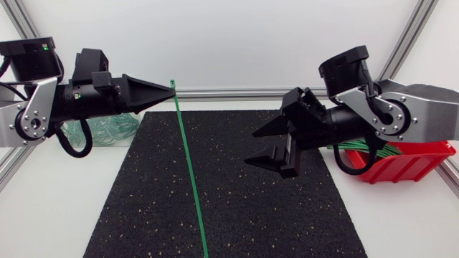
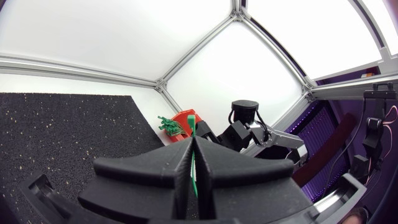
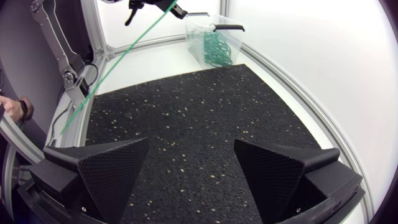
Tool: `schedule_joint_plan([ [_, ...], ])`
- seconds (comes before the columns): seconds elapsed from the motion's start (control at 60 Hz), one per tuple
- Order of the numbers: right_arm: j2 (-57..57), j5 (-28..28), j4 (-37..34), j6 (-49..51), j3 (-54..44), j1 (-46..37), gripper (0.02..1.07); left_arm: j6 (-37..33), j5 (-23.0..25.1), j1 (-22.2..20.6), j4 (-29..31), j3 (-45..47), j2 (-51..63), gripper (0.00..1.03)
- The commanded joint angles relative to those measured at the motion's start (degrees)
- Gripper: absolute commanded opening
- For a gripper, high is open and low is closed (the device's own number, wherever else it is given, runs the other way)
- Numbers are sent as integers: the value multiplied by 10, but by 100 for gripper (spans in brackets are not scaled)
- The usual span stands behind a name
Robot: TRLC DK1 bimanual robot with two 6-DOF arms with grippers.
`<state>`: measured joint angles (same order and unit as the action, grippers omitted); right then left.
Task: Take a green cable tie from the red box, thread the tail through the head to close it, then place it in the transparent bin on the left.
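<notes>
Left jaws clench one end of the green cable tie point(image 1: 190, 172) over the mat's left part; the tie slants down across the black mat point(image 1: 251, 208) toward the near edge. Right jaws gape empty above the mat, beside the red box point(image 1: 401, 166) at the right edge.

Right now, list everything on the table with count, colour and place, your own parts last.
mat: one, black with pale specks, middle of the table.
cable tie: one, green, straight and not closed, one end in the left gripper, the rest slanting over the mat's left part.
red box: one, red, table's right side, behind the right arm.
boxed ties: a bundle, count unclear, green, in the red box.
transparent bin: one, clear, table's left side.
binned ties: a tangle, count unclear, green, in the transparent bin.
left gripper: one, black, shut on the cable tie.
right gripper: one, black, open, empty, over the mat.
</notes>
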<state>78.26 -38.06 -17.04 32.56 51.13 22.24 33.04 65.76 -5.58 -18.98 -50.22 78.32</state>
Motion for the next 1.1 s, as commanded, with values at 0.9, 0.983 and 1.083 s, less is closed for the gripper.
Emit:
schedule_joint_plan([
  [0.9, 11, 98, 423, 472, -165, 41, 103, 5, 33, -11, 42, -99, 111, 4],
  [0.983, 6, 100, 439, 512, -166, 54, 103, 5, 38, -12, 48, -105, 119, 4],
  [1.083, -7, 108, 494, 538, -185, 79, 103, 4, 44, -12, 49, -109, 121, 4],
])
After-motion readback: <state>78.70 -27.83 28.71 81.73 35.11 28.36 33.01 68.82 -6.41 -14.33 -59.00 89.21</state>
